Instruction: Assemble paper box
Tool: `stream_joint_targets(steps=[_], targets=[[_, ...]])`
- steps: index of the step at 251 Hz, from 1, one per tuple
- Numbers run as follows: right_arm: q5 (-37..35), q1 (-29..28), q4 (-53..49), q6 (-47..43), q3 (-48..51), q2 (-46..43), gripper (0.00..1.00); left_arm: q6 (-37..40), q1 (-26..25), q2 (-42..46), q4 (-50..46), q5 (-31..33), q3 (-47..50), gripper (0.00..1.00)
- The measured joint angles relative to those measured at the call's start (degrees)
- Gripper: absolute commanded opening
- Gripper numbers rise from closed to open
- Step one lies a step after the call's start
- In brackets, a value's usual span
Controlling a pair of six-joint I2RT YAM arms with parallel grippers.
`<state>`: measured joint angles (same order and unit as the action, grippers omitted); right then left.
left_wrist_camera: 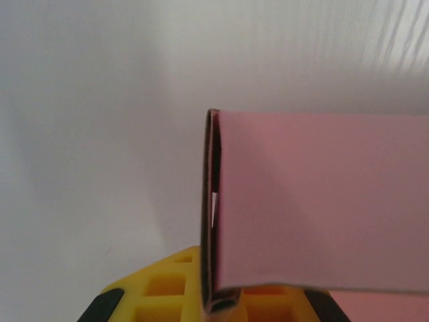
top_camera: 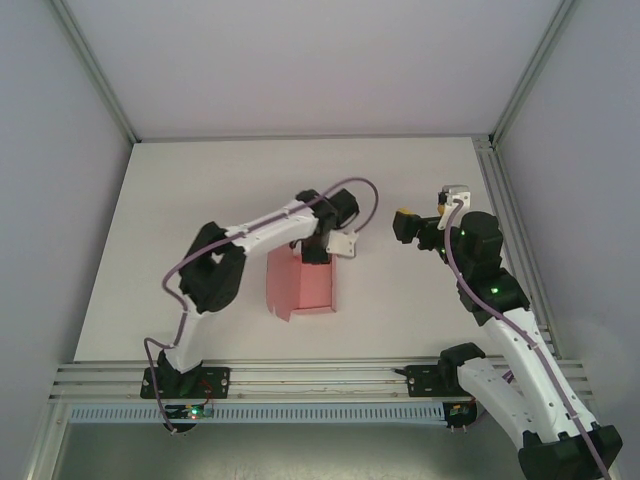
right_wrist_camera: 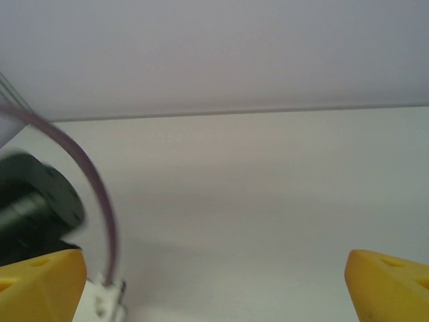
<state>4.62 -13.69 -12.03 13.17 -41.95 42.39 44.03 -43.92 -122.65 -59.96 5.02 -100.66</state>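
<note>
The pink paper box (top_camera: pixel 300 282) lies half folded on the white table, a small tab sticking out at its near left corner. My left gripper (top_camera: pixel 318 252) comes down on its far edge. In the left wrist view the folded double edge of the pink paper box (left_wrist_camera: pixel 315 201) runs straight into my left gripper (left_wrist_camera: pixel 224 305), which is shut on it between the yellow fingers (left_wrist_camera: pixel 161 288). My right gripper (top_camera: pixel 404 226) hangs to the right of the box, apart from it. In its own view the right gripper (right_wrist_camera: pixel 214 278) is wide open, with nothing between the yellow fingertips (right_wrist_camera: pixel 40 285).
The white table (top_camera: pixel 200 200) is ringed by grey walls, with an aluminium rail (top_camera: pixel 300 375) along the near edge. The left arm's black wrist (right_wrist_camera: pixel 33 201) and purple cable (right_wrist_camera: pixel 100 201) lie close to my right gripper's left finger.
</note>
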Motion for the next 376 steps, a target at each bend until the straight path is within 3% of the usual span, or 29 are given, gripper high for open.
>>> stream_joint_targets(steps=[12,61,136,150,154,205,225,272,299,333,350,376], targets=[[-0.04,0.11,-0.07,0.0,0.13,-0.37,0.98,0.81,-0.98,-1.95,-1.38,2.03,-0.31,0.07],[-0.04,0.85,-0.68,-0.02,0.15,-0.66,0.98,2.03,-2.32,-3.3,-3.78,4.66,-2.84,0.5],[0.85,1.6,-0.79,-0.26,0.42,1.29,0.98,2.45,-2.62,-0.09,-3.63,4.46,-3.41,0.72],[1.36,1.6,-0.92,-0.98,0.76,1.66,0.98,2.38,-2.62,1.53,-3.45,4.0,-3.41,0.97],[1.51,1.62,-0.92,-1.25,0.85,1.73,0.98,2.23,-2.62,2.08,-3.34,3.87,-3.41,1.0],[3.45,1.97,-0.44,-3.48,1.11,4.28,0.98,-4.46,-2.64,12.9,4.83,3.78,-1.86,1.0],[3.89,1.97,0.85,-3.41,1.14,5.9,0.98,-13.88,-2.64,18.64,9.07,8.28,-1.14,1.0],[3.89,1.97,2.91,-2.4,1.29,8.87,0.98,-45.83,-2.8,30.84,9.05,19.04,2.8,1.0],[4.17,1.97,3.32,-2.38,1.81,9.79,0.98,-59.76,-3.04,36.5,4.59,19.26,10.71,1.0],[4.52,1.97,3.76,-2.38,2.51,10.29,0.98,-69.33,-3.13,37.59,2.47,14.1,18.38,1.0],[4.76,1.97,4.15,-2.38,2.73,10.69,0.98,-71.28,-3.23,36.83,2.45,10.12,20.09,0.87],[4.92,1.97,4.13,-2.4,2.73,11.5,0.98,-72.52,-3.34,34.95,2.43,6.95,20.09,0.42]])
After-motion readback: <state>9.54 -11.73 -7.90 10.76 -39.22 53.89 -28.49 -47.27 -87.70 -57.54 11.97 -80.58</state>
